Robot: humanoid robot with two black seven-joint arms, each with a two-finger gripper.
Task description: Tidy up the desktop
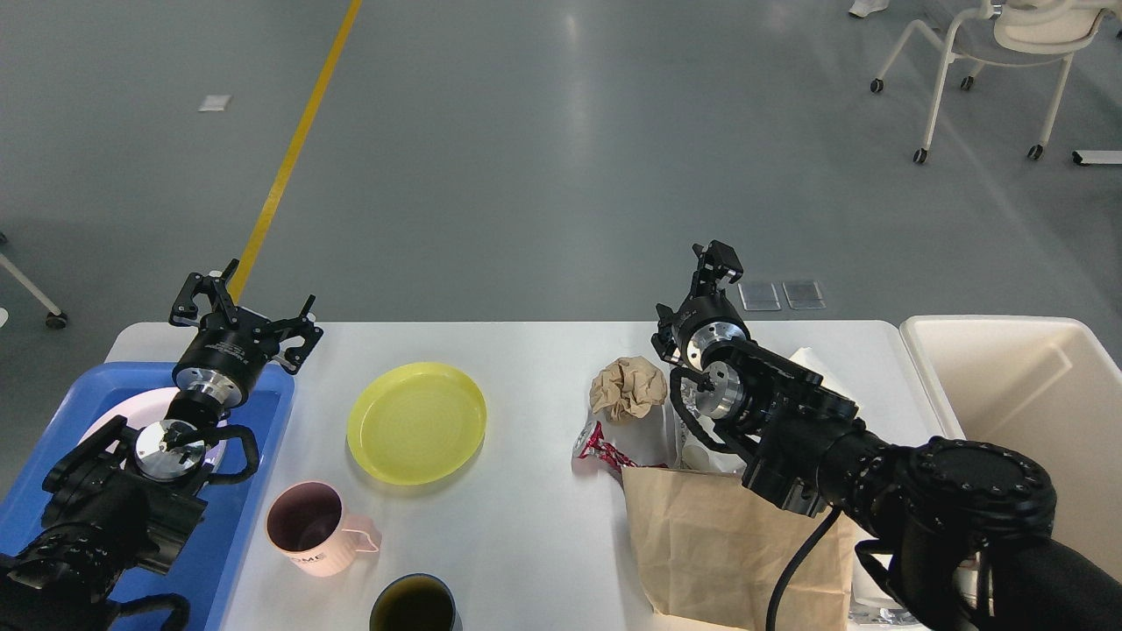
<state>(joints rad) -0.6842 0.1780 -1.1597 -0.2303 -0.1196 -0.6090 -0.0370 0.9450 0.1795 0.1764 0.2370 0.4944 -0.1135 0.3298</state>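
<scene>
My left fingers (241, 302) hang wide open w/ nothing in them, above the far edge of the blue tray (263, 526). Right fingers (717, 260) sit end-on past the far edge, can't tell their gap. Tabletop (526, 517) runs left-right below both arms. Yellow plate (416, 422) lies just right of my left fingers and nearer me, so I'd judge left arm takes it; crumpled paper (628, 386) is right arm's.

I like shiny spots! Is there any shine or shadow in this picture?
Head view: pale streaks of glare run down the grey floor; the yellow plate casts a soft shadow on the desktop; everything looks sharp, not blurry.
</scene>
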